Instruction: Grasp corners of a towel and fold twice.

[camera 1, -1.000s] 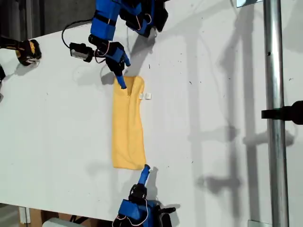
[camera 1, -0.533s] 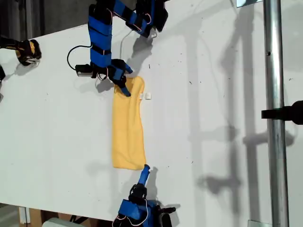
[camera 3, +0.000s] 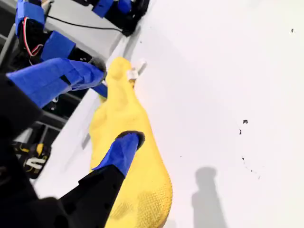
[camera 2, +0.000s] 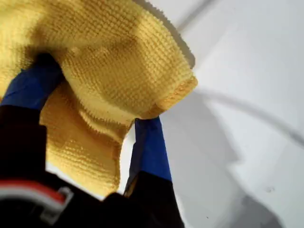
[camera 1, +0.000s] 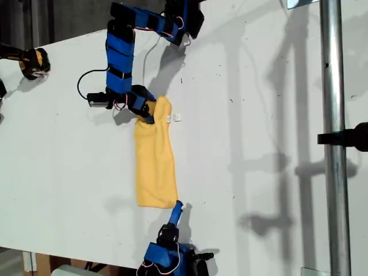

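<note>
Our first claw point(camera 2: 95, 118) pinches the far corner of the folded towel point(camera 1: 155, 164), our second claw point(camera 3: 107, 111) gapes over its near end, bare desk point(camera 1: 259, 115) all round.

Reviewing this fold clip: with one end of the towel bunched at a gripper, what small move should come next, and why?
Probably shut my second gripper on the towel's near end, since its fingers straddle the cloth without pinching, while my first gripper already holds the far corner by the white tag.
</note>
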You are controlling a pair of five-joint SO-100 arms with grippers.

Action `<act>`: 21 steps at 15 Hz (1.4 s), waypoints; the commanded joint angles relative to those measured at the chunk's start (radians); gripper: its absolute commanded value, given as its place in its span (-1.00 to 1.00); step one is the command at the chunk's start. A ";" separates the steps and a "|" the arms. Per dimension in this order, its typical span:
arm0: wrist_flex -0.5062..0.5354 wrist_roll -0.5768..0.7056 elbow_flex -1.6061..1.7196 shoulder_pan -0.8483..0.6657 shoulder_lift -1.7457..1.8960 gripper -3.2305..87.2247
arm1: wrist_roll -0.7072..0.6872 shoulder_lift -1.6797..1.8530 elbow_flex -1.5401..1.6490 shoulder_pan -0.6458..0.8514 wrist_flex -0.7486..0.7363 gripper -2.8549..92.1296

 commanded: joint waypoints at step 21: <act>-0.006 0.021 -0.043 0.026 0.006 -0.40 | 0.143 0.765 0.084 -0.235 0.779 -0.94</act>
